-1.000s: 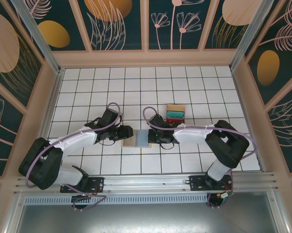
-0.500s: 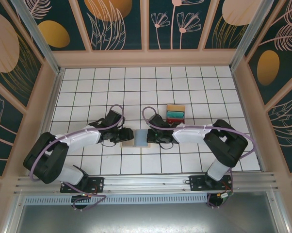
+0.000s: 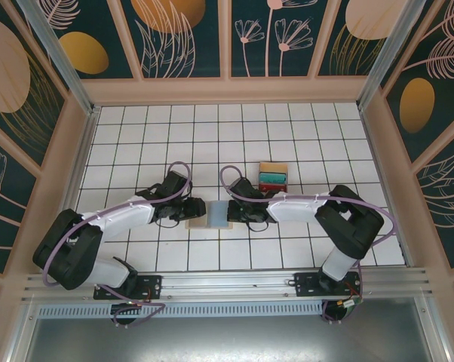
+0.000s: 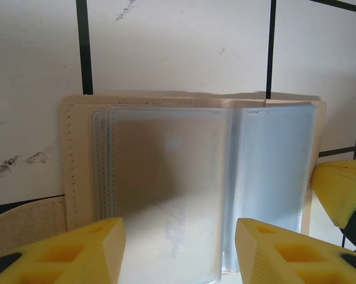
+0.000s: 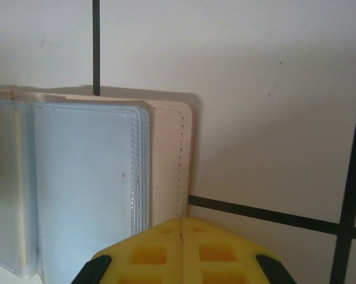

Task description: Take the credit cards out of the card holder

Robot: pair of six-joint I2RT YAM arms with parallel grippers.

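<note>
The flat tan card holder (image 3: 210, 216) lies open in the middle of the white tiled worktop (image 3: 136, 136), with its clear plastic pockets (image 4: 166, 177) facing up. A small pile of coloured cards (image 3: 272, 178) sits just up and right of it. The left gripper (image 4: 179, 239) is at the holder's left side, its yellow jaws apart over the clear pockets, and the right gripper (image 5: 181, 239) is at the holder's right tan edge, its jaws pressed together.

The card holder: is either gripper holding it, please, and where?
Nothing is gripped: the left fingers stand open at the card holder's edge, the shut right fingers rest by its right side.
</note>
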